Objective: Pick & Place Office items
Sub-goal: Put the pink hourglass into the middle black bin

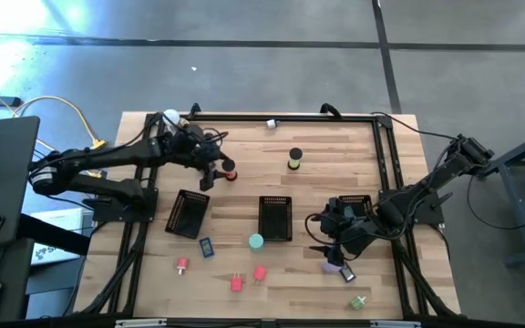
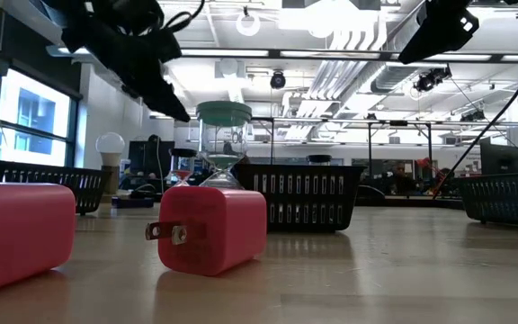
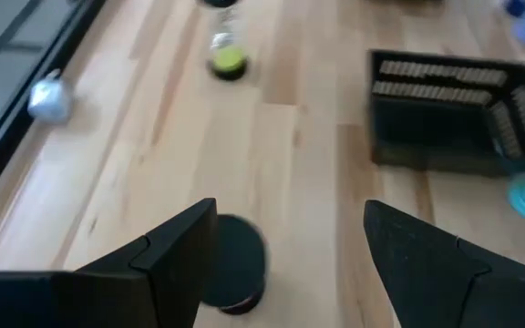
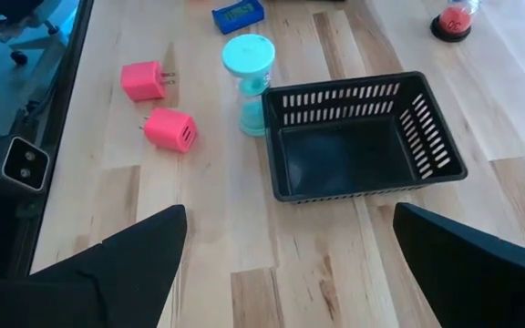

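Here the left pincer (image 3: 285, 264), spread, partly hides a black-topped, probably red timer (image 3: 235, 273) standing on the far-left table (image 3: 272, 155) just beside its left finger. The right pincer (image 4: 285, 264) hangs spread, near-right.

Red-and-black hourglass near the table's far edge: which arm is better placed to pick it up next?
Left. The left gripper hangs open right beside the red-and-black hourglass, which shows between its fingers in the left wrist view. The right gripper is across the table.
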### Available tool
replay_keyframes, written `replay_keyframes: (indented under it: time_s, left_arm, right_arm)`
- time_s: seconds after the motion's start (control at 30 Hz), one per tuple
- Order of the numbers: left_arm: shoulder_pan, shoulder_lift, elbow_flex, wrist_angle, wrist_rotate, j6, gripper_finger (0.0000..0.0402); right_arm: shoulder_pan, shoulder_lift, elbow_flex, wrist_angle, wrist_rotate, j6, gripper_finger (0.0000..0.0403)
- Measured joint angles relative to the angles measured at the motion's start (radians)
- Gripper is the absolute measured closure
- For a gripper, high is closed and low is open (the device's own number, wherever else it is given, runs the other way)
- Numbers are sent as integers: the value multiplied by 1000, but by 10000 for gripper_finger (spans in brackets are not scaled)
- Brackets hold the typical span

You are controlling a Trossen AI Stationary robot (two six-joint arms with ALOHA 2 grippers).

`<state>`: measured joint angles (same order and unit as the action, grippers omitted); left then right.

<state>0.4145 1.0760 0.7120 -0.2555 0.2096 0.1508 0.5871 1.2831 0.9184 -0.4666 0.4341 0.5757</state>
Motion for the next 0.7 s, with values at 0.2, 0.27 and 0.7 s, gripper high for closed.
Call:
replay_keyframes:
  time_s: [0.2, 0.27, 0.7]
  left_arm:
    - [28, -1, 0, 8, 43, -50, 131]
    - [19, -1, 0, 13, 43, -50, 130]
    - [-31, -1, 0, 32, -53, -89, 11]
  right_arm:
    - [0, 0, 0, 0, 0, -9, 23]
    - [0, 0, -1, -1, 0, -22, 23]
    - [0, 0, -1, -1, 0, -31, 23]
